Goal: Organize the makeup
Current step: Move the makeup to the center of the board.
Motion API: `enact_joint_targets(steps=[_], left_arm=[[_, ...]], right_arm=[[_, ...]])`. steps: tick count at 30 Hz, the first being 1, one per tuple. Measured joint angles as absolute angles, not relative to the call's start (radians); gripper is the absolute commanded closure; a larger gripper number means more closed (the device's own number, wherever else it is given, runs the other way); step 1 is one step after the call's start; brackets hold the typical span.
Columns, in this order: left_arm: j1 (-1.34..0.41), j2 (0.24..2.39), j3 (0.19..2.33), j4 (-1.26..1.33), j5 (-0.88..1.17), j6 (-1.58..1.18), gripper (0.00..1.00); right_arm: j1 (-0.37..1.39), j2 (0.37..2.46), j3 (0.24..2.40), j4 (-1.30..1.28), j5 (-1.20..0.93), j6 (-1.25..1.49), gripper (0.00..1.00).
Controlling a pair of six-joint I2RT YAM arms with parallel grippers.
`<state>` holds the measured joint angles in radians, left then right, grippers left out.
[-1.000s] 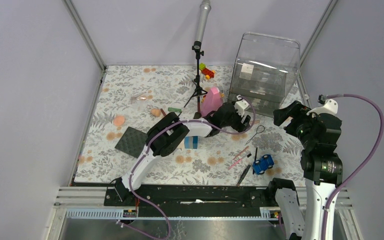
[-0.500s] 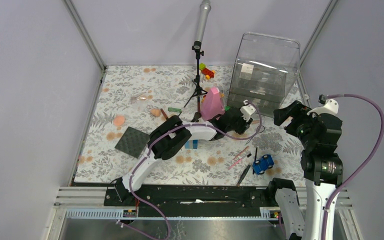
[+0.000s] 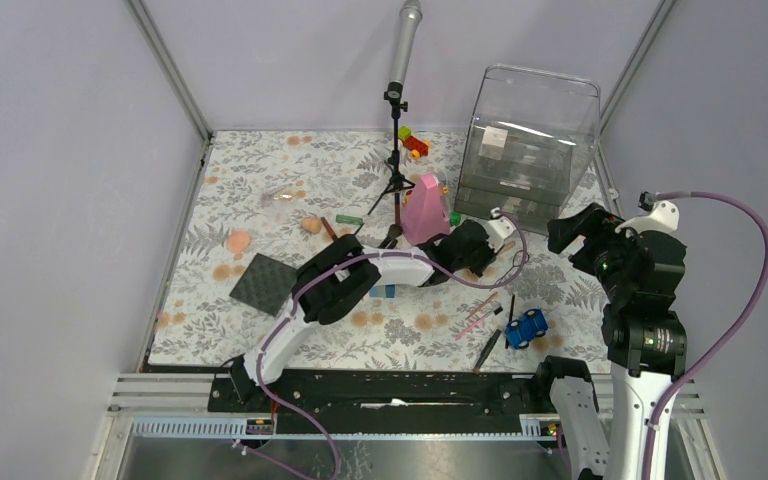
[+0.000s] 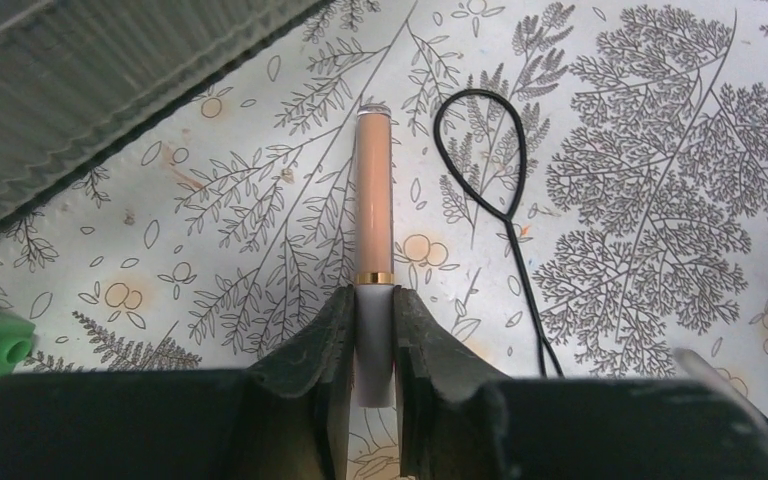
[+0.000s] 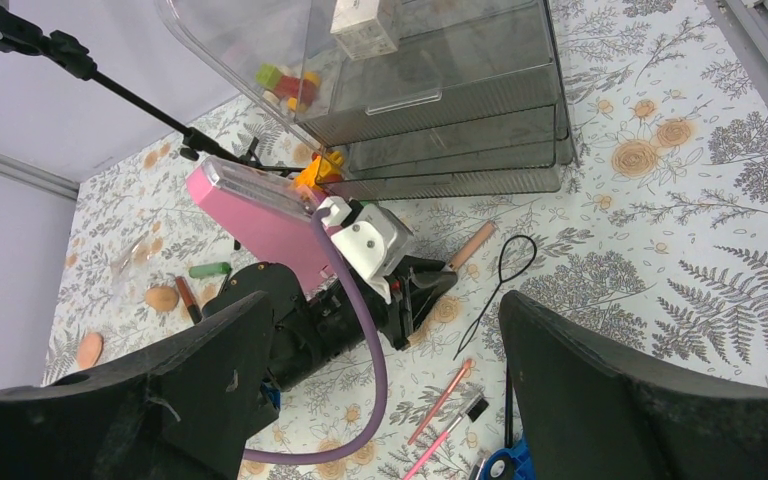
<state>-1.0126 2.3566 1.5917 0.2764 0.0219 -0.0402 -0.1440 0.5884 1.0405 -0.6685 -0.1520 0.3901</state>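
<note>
At the left of the floral-patterned counter (image 3: 260, 170), a round peach sponge (image 3: 238, 241) is seen, with a flat dark square (image 3: 263, 283) lying nearer. A second peach sponge (image 3: 311, 225) and a small green tube (image 3: 349, 218) are found to the right of these. A tall pink cone-shaped object (image 3: 425, 208) is stood near the middle. Just right of it, the left end effector (image 4: 372, 300) is closed narrowly on the pale cap end of a slim peach tube with a gold ring (image 4: 373, 190), both fingers pressed against its sides. Whether the tube rests on the counter cannot be told. A thin black wire loop (image 4: 480, 150) is laid just right of the tube, apart from it. Behind, a clear plastic drawer organiser (image 3: 530, 140) is placed. Thin pink pencils (image 3: 478, 316) are scattered beside a blue toy car (image 3: 526, 327) nearer. At the right, the right end effector (image 3: 572, 228) is held wide apart, gripping nothing.
</note>
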Motion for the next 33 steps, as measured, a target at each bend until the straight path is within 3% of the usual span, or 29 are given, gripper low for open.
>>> enact_joint_targets(steps=[23, 33], left_arm=[[-1.123, 2.308, 1.640, 0.010, 0.039, 0.285, 1.00], [-1.186, 2.197, 1.477, 0.011, 0.029, 0.247, 1.00]], right_arm=[[-0.144, 0.548, 1.047, -0.699, -0.176, 0.421, 0.09], [-0.144, 0.530, 1.032, -0.699, -0.178, 0.427, 0.09]])
